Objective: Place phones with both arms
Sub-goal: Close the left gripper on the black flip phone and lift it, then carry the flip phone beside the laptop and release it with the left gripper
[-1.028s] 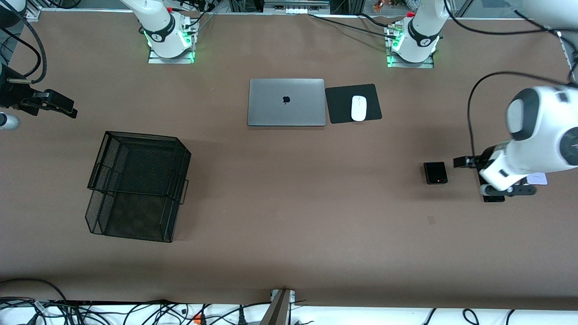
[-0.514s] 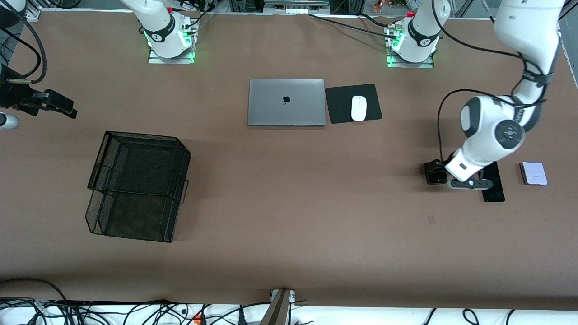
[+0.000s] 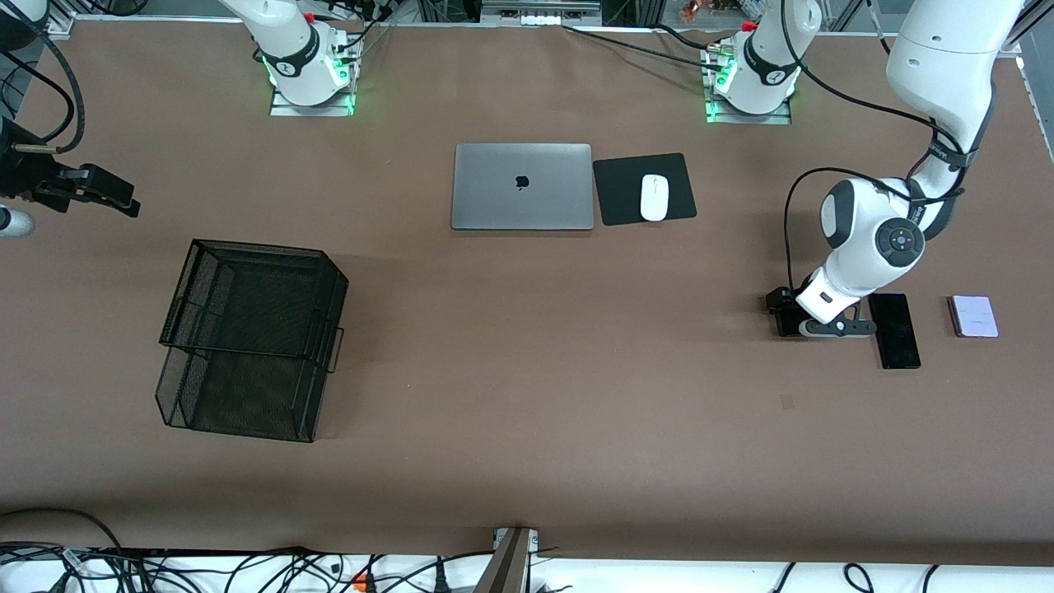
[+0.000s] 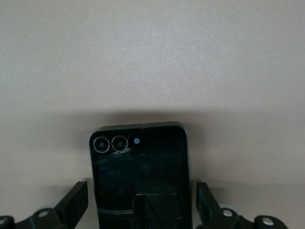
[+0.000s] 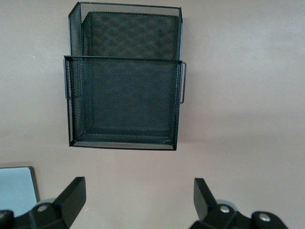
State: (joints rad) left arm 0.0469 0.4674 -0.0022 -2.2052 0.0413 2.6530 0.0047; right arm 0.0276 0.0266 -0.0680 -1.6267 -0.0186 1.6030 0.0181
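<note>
Your left gripper is sitting low over the small squarish black phone at the left arm's end of the brown surface, and in the left wrist view its fingers are standing spread apart, one on each side of the phone with a gap showing between each finger and the phone's edge, so they are not gripping it. That phone is lying flat, its two round camera lenses pointing up. Just beside it, closer to the left arm's end, the long slim black phone is lying flat, and the pale lavender-white phone is lying a little apart from that one, closest to the surface's end. Your right gripper is waiting up in the air at the right arm's end, looking down on the black mesh tray, with its fingers spread wide and holding nothing. In the front view that mesh tray is sitting well apart from all three phones. Nearer the robot bases, you are seeing the closed grey laptop with the white mouse on a black mouse pad just beside it.
</note>
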